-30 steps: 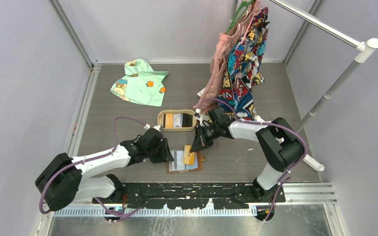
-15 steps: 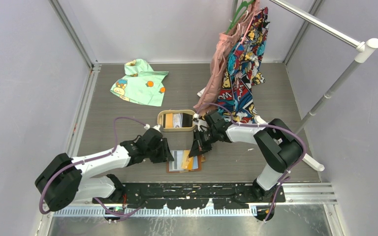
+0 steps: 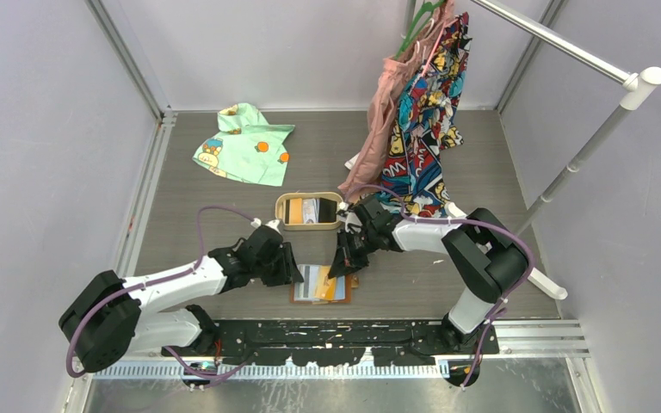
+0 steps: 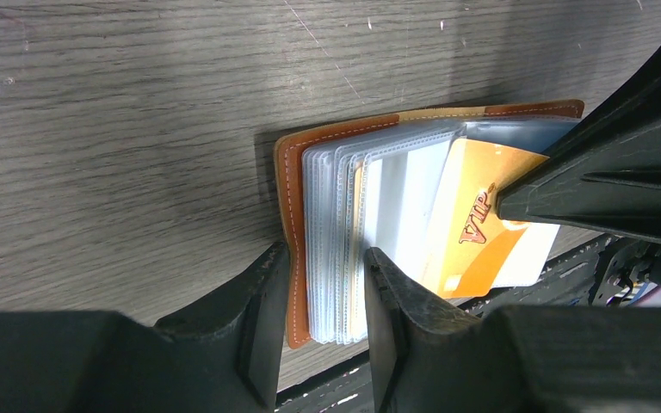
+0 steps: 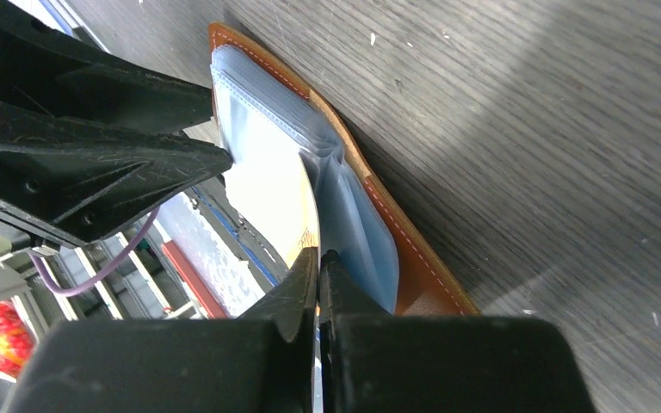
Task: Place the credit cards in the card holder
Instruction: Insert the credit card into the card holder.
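Over the card holder [image 4: 288, 181], right pincer [image 5: 318, 256] tilts down gripping orange card [image 4: 473, 232].

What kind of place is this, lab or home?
Probably a lab test cell: plain panel walls, left arm and right arm bolted to a base rail, staged props like the clothes rack.

top camera hangs high behind the arm bases [image 3: 336, 331], looking down over the whole table [image 3: 224, 172]. left wrist camera hugs the card holder [image 4: 287, 168] from one side, right wrist camera from the opposite side, both very close; all three share it.
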Robot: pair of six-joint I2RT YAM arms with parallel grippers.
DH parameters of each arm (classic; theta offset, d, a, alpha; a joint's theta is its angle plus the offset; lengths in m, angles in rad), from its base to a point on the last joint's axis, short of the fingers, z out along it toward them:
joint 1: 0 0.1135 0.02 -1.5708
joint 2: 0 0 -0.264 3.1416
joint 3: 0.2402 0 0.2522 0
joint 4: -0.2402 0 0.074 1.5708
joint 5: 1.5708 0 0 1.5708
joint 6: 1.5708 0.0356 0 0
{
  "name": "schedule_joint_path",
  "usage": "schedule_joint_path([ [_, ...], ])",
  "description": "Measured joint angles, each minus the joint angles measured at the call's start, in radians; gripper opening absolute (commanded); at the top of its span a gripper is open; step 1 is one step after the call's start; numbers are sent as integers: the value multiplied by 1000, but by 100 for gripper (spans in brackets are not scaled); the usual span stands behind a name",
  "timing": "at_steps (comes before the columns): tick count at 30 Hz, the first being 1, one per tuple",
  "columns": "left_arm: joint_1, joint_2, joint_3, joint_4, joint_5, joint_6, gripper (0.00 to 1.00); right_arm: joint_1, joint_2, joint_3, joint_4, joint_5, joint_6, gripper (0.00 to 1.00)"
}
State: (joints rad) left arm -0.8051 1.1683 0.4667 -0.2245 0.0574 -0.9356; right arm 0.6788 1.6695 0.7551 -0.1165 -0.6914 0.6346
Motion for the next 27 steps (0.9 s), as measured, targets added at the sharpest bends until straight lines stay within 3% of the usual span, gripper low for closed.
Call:
schedule_joint_path([
  [14,0,-2,-4,7,6,1,37,2,47,5,33,-20,80,1],
  [27,1,0,-11,17,13,5,48,23,98,63,13,-43,56,17],
])
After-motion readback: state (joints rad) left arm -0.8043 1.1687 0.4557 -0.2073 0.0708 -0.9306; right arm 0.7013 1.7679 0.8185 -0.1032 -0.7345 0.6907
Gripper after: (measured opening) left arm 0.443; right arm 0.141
